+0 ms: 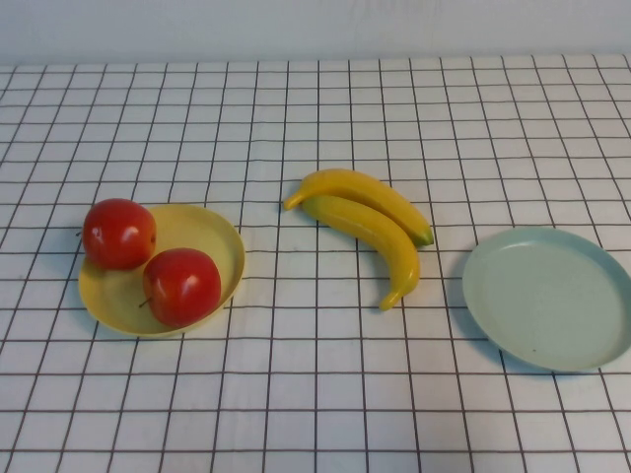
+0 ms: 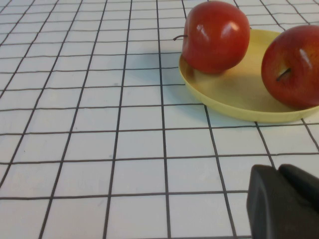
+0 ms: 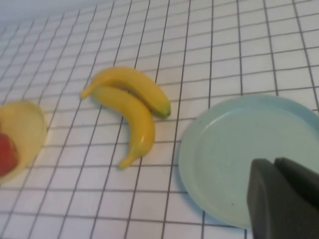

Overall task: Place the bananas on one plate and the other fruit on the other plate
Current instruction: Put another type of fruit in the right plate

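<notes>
Both red apples [image 1: 148, 261] sit on the yellow plate [image 1: 212, 235], while the two bananas [image 1: 370, 225] lie touching side by side on the checked cloth [image 1: 315, 394] — between that plate and the bare blue-green plate [image 1: 552, 296]. The left gripper [image 2: 284, 201] hangs near the yellow plate and the right gripper [image 3: 284, 199] above the blue-green plate's edge — both claws are clenched, with nothing in them.

Checked table [image 1: 315, 394]: plates [image 1: 552, 296], bananas [image 1: 370, 222]

A white tablecloth [image 1: 315, 394] with a black grid covers the whole table, running back to a plain pale wall [image 1: 315, 30] behind it.
</notes>
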Controlling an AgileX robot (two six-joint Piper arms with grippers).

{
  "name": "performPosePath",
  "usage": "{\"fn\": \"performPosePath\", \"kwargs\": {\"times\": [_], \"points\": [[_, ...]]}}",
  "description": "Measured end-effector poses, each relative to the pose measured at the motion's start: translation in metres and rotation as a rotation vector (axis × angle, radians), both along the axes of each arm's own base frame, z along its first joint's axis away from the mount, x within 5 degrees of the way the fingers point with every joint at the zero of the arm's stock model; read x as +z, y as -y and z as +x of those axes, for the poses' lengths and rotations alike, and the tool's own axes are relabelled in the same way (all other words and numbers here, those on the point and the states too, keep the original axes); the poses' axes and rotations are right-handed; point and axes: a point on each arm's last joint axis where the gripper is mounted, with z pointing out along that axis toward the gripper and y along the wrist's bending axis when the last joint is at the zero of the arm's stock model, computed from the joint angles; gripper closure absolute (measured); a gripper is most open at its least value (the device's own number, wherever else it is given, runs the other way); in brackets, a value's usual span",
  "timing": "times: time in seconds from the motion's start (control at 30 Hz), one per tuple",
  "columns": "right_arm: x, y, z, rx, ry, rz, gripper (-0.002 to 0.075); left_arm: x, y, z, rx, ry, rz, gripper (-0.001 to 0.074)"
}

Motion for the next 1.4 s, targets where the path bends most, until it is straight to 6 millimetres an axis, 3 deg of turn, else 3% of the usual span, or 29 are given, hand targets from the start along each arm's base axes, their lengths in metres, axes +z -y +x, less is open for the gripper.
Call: {"fn": "performPosePath", "kwargs": {"times": [0.17,0.3,0.5,0.6,0.73,0.8,0.87,1.1,1.4], "points": [[-0.006,-0.017,0.032,0.207,-0.145,-0.174,0.0743,0.0,0.0,0.0,0.0,0.0,0.0,0.0738],[0.007,-0.032,0.063,0.323,-0.191,-0.337,0.0743,0.0,0.0,0.0,0.0,0.0,0.001,0.0738],[0.018,-0.074,0.129,0.474,-0.276,-0.477,0.0726,0.0,0.0,0.0,-0.001,0.0,0.0,0.0738],[0.004,-0.101,0.162,0.544,-0.346,-0.521,0.0632,0.0,0.0,0.0,-0.001,0.0,0.0,0.0738],[-0.024,-0.137,0.2,0.634,-0.446,-0.632,0.035,0.0,0.0,0.0,-0.001,0.0,0.002,0.0738],[-0.034,-0.152,0.213,0.669,-0.49,-0.698,0.0251,0.0,0.0,0.0,-0.001,0.0,0.002,0.0738],[-0.04,-0.168,0.229,0.692,-0.515,-0.745,0.0203,0.0,0.0,0.0,-0.001,0.0,0.002,0.0738],[-0.06,-0.208,0.264,0.737,-0.513,-0.767,0.02,0.0,0.0,0.0,-0.001,0.0,0.002,0.0738],[-0.09,-0.222,0.284,0.753,-0.504,-0.786,0.0202,0.0,0.0,0.0,-0.001,0.0,0.002,0.0738]]}}
